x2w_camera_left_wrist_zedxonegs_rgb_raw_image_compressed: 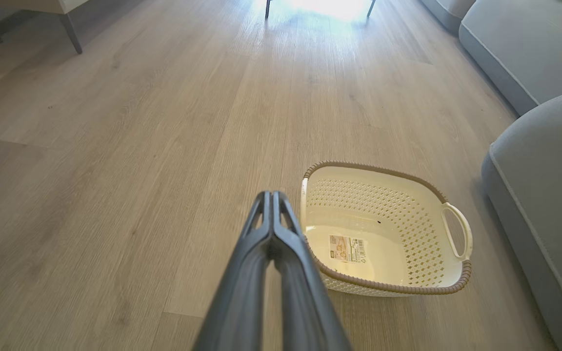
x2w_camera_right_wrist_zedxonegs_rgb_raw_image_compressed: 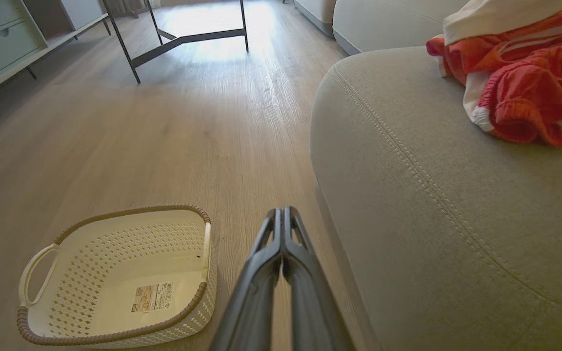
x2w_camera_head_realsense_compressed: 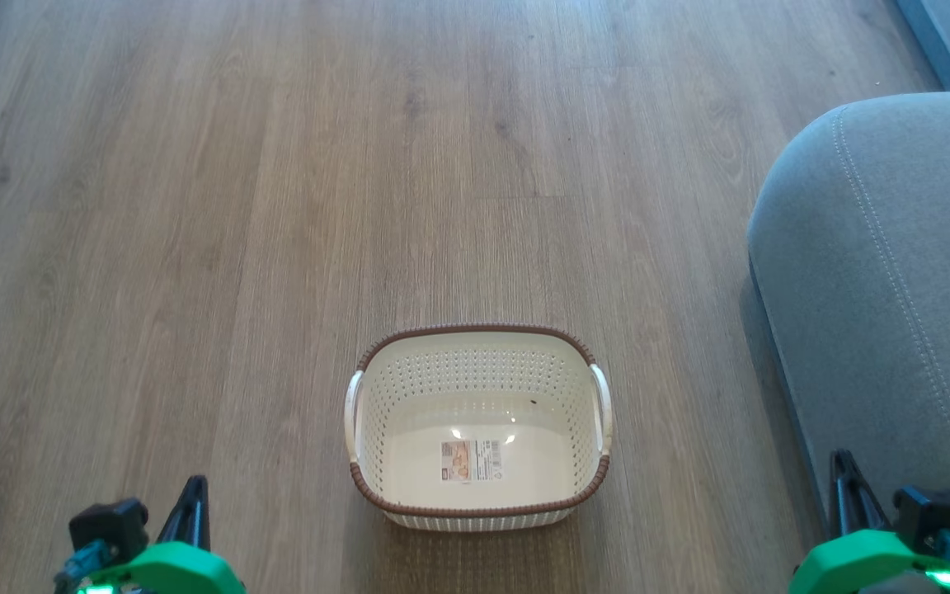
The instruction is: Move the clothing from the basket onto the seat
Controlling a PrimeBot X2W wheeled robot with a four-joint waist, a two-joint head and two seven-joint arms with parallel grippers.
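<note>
The clothing [x2w_camera_right_wrist_zedxonegs_rgb_raw_image_compressed: 530,83] is heaped on the seat [x2w_camera_right_wrist_zedxonegs_rgb_raw_image_compressed: 432,195], near its far edge, ahead and right of the right gripper [x2w_camera_right_wrist_zedxonegs_rgb_raw_image_compressed: 283,210], the nearer one. The basket [x2w_camera_head_realsense_compressed: 475,371] is seen empty. That gripper and the left gripper [x2w_camera_left_wrist_zedxonegs_rgb_raw_image_compressed: 272,195] are pressed together, nothing held.

Head cam looks steeply down on basket [x2w_camera_head_realsense_compressed: 475,329], fairly near. L + R wrist cams sit low either side, facing fwd. All 3 share basket + seat [x2w_camera_head_realsense_compressed: 879,247].
</note>
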